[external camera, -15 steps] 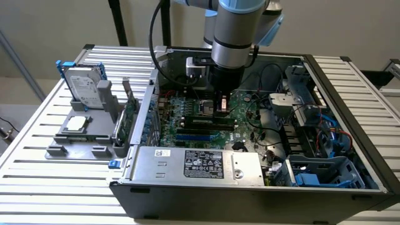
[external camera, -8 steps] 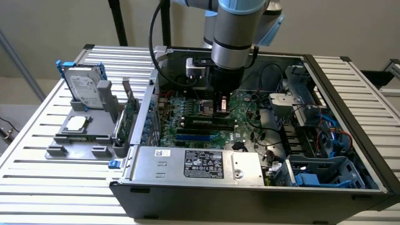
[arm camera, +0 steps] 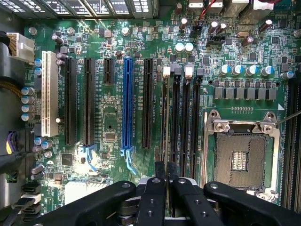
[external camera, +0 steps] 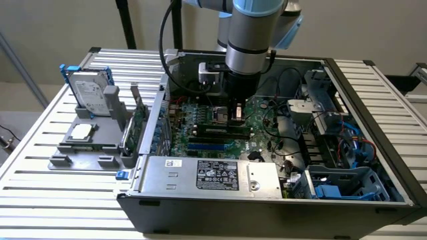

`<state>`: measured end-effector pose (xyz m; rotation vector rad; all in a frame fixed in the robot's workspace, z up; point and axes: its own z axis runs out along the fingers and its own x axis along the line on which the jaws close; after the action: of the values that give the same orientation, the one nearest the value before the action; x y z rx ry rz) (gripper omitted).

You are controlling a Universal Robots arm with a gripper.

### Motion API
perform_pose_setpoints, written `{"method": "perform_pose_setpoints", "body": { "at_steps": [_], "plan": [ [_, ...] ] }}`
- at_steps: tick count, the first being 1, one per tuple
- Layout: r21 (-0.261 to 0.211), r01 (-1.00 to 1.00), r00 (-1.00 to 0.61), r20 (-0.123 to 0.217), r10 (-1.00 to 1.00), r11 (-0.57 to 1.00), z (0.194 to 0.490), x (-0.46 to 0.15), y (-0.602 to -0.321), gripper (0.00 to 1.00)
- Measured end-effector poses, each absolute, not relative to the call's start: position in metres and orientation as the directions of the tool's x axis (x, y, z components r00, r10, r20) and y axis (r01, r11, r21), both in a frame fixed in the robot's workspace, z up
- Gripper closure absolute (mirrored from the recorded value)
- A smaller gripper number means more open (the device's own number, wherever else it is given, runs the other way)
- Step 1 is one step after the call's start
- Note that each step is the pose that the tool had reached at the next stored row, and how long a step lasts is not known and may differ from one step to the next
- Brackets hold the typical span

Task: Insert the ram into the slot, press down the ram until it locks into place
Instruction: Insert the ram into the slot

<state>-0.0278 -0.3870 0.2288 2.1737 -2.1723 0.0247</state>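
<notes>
The ram point(external camera: 219, 131) lies along a memory slot on the motherboard point(external camera: 200, 107) inside the open computer case. In the wrist view the ram point(arm camera: 164, 117) shows edge-on as a thin green line in the outermost of several black memory slots point(arm camera: 186, 122). My gripper point(external camera: 237, 116) hangs straight down over one end of the stick, its black fingers point(arm camera: 160, 172) drawn together right over that end. Nothing is clamped between them. Whether the fingertips touch the stick's top edge cannot be told.
The empty CPU socket point(arm camera: 242, 155) sits beside the memory slots, with a blue expansion slot point(arm camera: 126, 103) and black ones on the other side. A silver power supply point(external camera: 207, 175) fills the case front. On the exterior view's left, a grey fixture point(external camera: 83, 145) holds a hard drive point(external camera: 90, 95) and an expansion card point(external camera: 137, 127).
</notes>
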Motion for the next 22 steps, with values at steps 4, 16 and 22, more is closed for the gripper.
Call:
{"method": "perform_pose_setpoints", "body": {
  "at_steps": [4,16,22],
  "plan": [
    [0.037,-0.999,0.002,0.060,-0.998,0.000,0.228,-0.028,-0.387,0.87],
    [0.036,-0.999,0.002,0.057,-0.998,0.001,0.226,-0.028,-0.387,0.79],
    [0.037,-0.999,0.002,0.052,-0.999,0.000,0.238,-0.032,-0.387,0.79]
  ]
}}
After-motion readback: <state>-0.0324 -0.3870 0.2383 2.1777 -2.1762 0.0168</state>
